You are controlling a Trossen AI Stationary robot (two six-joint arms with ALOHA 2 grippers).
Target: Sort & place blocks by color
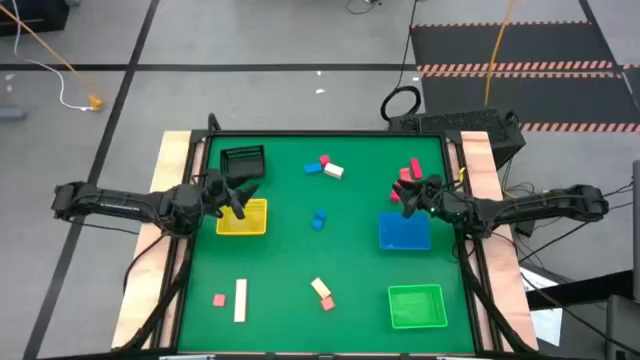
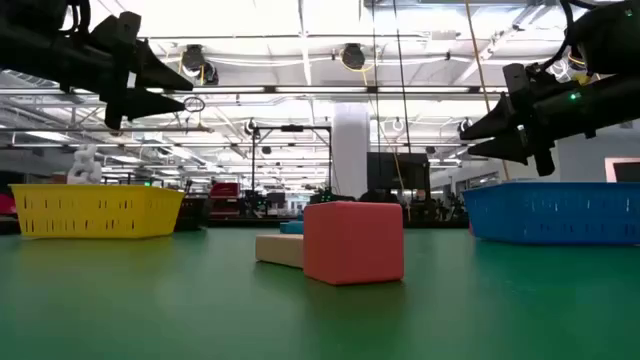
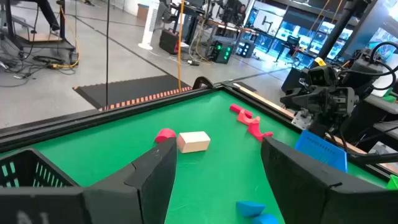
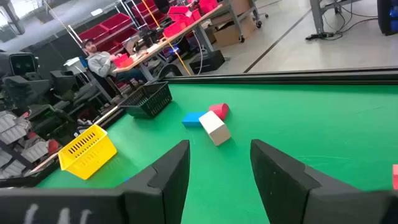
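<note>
Lying loose on the green table [image 1: 290,270], the blocks sit in several groups, none in a tray or in a gripper. Near the far edge a blue block [image 1: 313,167], a red one [image 1: 324,159] and a cream one [image 1: 334,171] cluster together; the right wrist view shows them as blue [image 4: 193,119], red [image 4: 219,111] and cream [image 4: 216,130] touching or nearly so. Two blue blocks [image 1: 319,219] lie at the table's middle. Red pieces [image 1: 411,171] lie toward the far right, just beyond the blue tray [image 1: 404,233]. At the near edge, a pink block [image 1: 219,299] sits beside a cream bar [image 1: 240,299], and another cream bar [image 1: 320,288] touches a pink block [image 1: 327,302]; the low view shows that pink cube [image 2: 353,242] in front of the bar [image 2: 279,249]. The left gripper [image 1: 232,201] hovers above the yellow tray [image 1: 243,219], next to the black basket [image 1: 243,160], its fingers [image 3: 152,177] apart and empty. The right gripper [image 1: 407,195] hangs over the blue tray's far edge, fingers [image 4: 171,171] likewise spread with nothing between them. The green tray [image 1: 416,306] stands at the near right.
</note>
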